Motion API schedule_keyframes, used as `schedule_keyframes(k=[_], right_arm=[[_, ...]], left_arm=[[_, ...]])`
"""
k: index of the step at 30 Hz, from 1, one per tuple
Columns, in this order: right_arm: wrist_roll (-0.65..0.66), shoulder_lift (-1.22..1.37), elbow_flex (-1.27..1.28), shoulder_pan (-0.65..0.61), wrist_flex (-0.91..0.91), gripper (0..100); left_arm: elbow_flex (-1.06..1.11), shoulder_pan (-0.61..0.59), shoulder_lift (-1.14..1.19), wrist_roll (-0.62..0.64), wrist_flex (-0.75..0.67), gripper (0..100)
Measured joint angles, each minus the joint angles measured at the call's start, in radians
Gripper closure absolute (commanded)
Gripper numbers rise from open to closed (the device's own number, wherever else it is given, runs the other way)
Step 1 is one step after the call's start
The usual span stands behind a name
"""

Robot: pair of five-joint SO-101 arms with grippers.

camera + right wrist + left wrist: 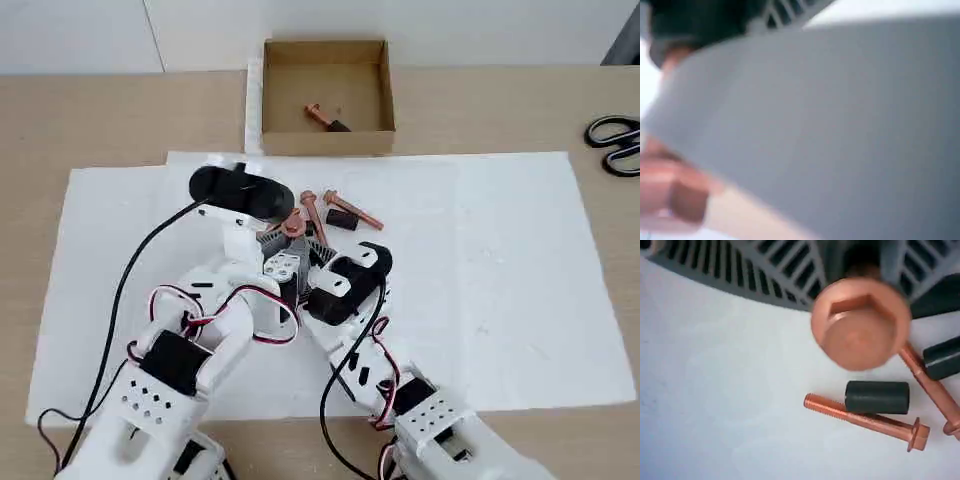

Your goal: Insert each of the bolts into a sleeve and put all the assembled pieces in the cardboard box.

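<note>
A bolt [860,325] is clamped in the left gripper [287,232] at frame centre, presumably for sleeving; the state of the right gripper [312,255] cannot be told.

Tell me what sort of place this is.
Probably a lab or workshop bench set up for robot assembly practice: a wooden table under a white sheet, loose copper bolts with black sleeves, and a cardboard box.
</note>
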Motion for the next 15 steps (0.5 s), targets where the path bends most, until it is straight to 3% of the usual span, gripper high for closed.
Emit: schedule_keyframes(k=[15], right_arm=[[0.000,0.000,0.000,0.006,0.000,99.4]], left_arm=[[0.000,0.026,0.000,0.000,0.002,99]])
